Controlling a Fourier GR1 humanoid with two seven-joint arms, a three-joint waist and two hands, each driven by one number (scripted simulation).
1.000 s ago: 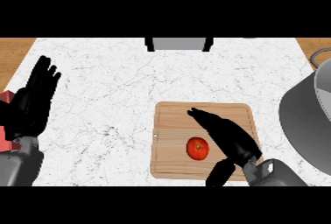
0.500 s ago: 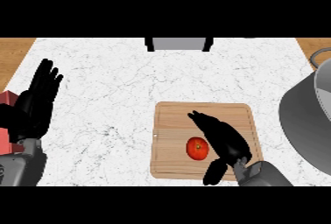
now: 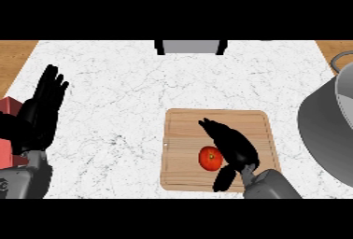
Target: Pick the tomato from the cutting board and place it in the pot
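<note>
While the tomato (image 3: 209,158) sits on the cutting board (image 3: 219,149), we hover our right hand (image 3: 231,144) just beside it, fingers spread, nothing gripped. Grasp, lift and carry to the pot (image 3: 328,126) all remain. Left hand (image 3: 41,114) rests open at the counter's (image 3: 138,84) left edge.

Bare counter (image 3: 124,93) left of cutting board (image 3: 183,177); pot (image 3: 328,126) blocks right.

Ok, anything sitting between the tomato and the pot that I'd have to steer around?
Only the right hand itself, open and right beside the tomato on its pot side. Past it there is just bare cutting board and counter up to the pot at the right edge.
</note>
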